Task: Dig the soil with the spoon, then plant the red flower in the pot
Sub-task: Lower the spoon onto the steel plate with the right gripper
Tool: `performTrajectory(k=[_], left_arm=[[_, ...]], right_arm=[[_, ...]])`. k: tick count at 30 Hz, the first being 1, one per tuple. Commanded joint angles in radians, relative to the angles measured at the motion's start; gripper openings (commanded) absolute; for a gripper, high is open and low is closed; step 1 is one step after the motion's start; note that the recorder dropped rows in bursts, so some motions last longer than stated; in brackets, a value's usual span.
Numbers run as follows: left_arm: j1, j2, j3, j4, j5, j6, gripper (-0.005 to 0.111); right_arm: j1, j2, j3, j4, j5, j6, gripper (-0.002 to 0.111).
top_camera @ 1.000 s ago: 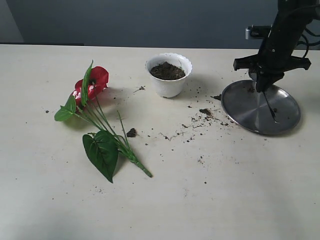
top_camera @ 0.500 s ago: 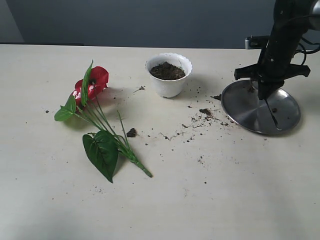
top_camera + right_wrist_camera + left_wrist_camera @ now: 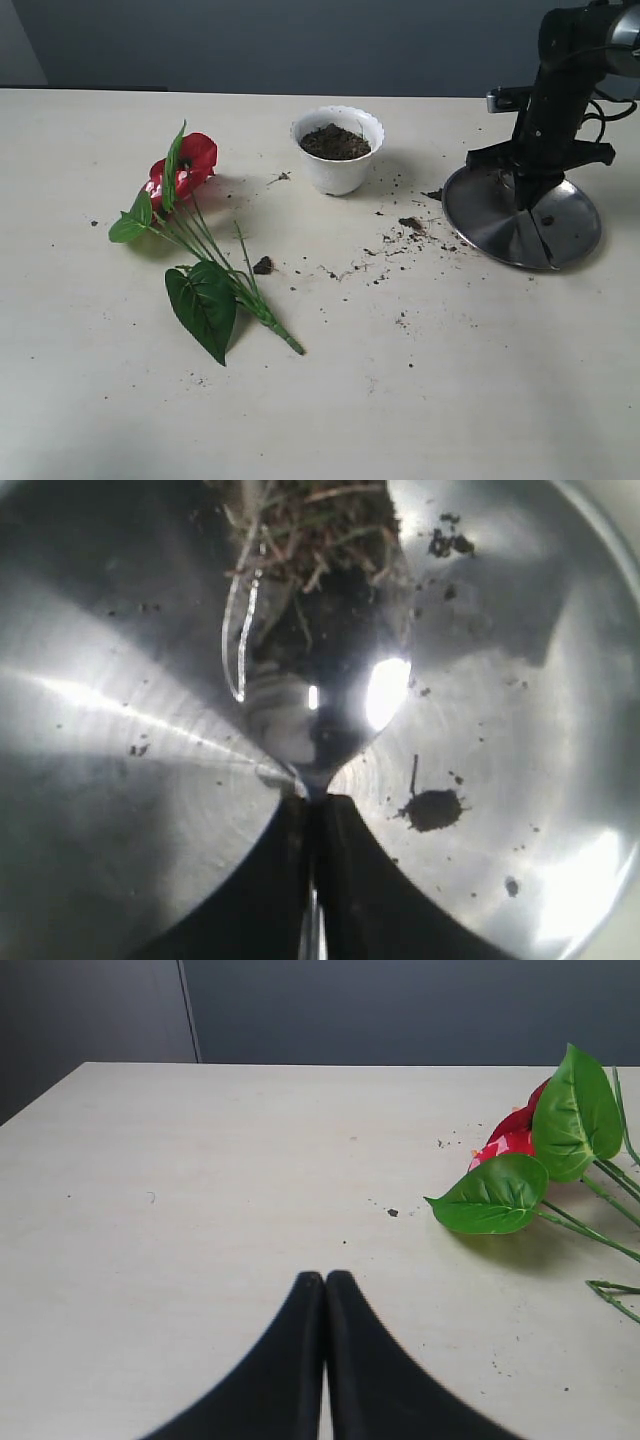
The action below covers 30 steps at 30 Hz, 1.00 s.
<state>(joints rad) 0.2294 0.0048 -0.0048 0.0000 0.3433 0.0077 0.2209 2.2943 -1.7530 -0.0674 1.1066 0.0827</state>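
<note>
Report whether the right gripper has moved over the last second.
Yes. In the exterior view the right gripper, shut on the spoon, has come down closer to the steel plate, which has stayed put.

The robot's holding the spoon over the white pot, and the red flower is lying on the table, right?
Not quite. The right gripper holds the spoon over the round steel plate, as the exterior view shows; the white pot stands apart from it. The red flower does lie on the table.
</note>
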Motion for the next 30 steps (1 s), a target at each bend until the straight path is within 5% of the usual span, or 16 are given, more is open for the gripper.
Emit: performTrajectory(k=[1, 30], left_arm=[[-0.003, -0.005, 0.005, 0.0, -0.011, 0.0, 0.0], [-0.003, -0.005, 0.005, 0.0, -0.011, 0.0, 0.0]], right_arm=[[-0.011, 0.003, 0.004, -0.006, -0.013, -0.001, -0.001], [-0.023, 0.048, 0.004, 0.04, -0.048, -0.034, -0.001]])
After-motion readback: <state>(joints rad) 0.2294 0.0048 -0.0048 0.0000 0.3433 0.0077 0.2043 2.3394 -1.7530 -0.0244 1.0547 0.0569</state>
